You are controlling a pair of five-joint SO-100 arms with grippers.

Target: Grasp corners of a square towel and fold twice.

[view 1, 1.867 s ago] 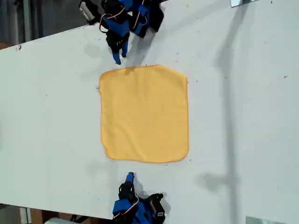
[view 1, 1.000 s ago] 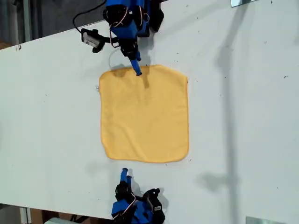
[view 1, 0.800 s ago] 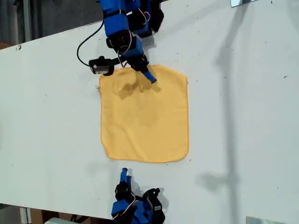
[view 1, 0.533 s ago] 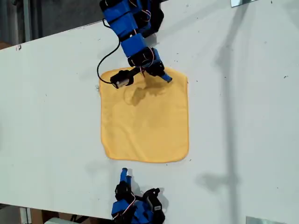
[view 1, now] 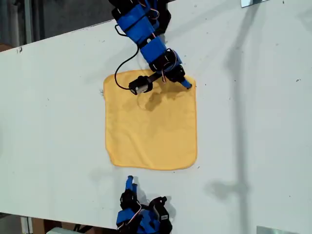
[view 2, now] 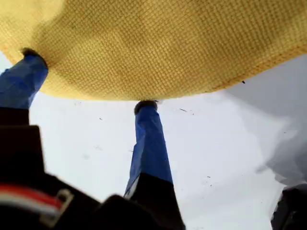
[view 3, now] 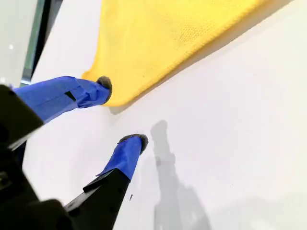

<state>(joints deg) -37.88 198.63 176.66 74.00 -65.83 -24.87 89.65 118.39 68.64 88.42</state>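
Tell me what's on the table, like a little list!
towel: yellow-orange terry square, lying flat and unfolded
table: white
my first tool: open, by the towel's hem at the exterior view's bottom, holding nothing
my second tool: open, one fingertip at the corner at the towel's top right in the exterior view
folds done: none
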